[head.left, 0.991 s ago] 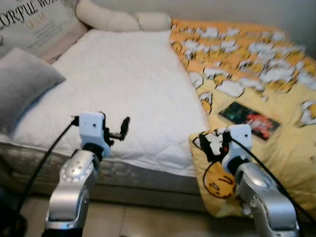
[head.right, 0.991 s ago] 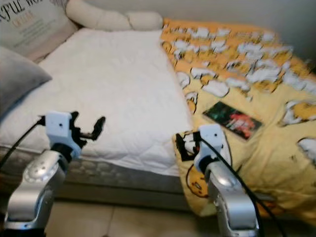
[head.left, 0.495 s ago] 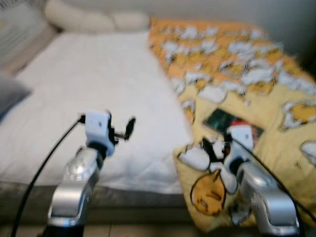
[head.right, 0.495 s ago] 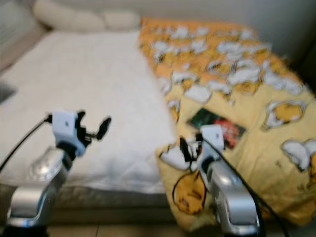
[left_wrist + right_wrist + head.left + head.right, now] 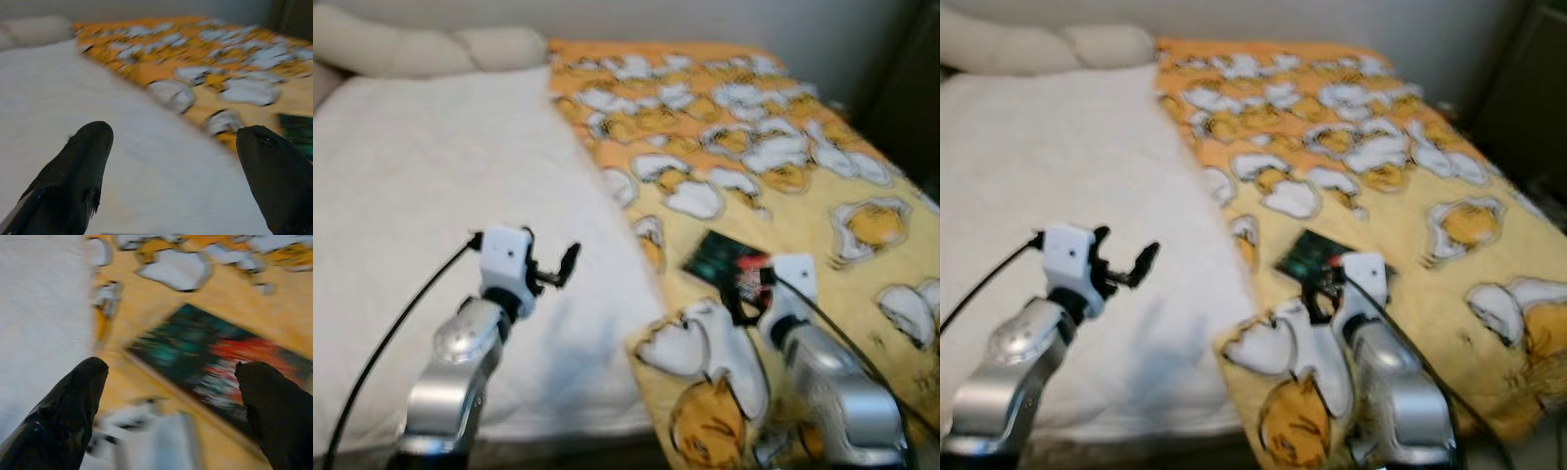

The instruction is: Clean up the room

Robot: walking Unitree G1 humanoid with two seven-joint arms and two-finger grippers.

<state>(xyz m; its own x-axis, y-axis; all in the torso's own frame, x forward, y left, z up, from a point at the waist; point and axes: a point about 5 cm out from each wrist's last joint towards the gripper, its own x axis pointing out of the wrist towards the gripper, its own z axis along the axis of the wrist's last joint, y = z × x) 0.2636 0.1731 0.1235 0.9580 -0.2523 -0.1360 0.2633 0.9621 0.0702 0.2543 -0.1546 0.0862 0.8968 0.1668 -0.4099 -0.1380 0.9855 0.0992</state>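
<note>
A flat book point(image 5: 215, 360) with a dark green and red cover lies on the yellow blanket point(image 5: 822, 186), on the right half of the bed point(image 5: 421, 196). It sits askew, near the blanket's inner edge where the yellow cloth meets the white mattress cover point(image 5: 401, 225).

The right gripper point(image 5: 744, 294) hangs just short of the book, higher than its near edge. Its two black fingers point(image 5: 68, 406) are spread wide, the right one in front of the cover and the left one clear of it, and hold nothing; they do not touch the blanket. The left gripper point(image 5: 558, 266) is raised over the white mattress cover, well apart from the book. Its fingers point(image 5: 73, 171) are also spread wide and empty.

The blanket is printed with white and orange cartoon shapes outlined in black, and its near corner drapes over the foot of the bed in front of the right arm. The white mattress cover is quilted and lies bare on the left half. A long cream bolster pillow point(image 5: 421, 47) runs along the head of the bed against a pale wall point(image 5: 656, 18). To the far right of the bed stands something dark point(image 5: 1528, 88), too blurred to identify. A black cable point(image 5: 391, 333) runs down beside the left arm.
</note>
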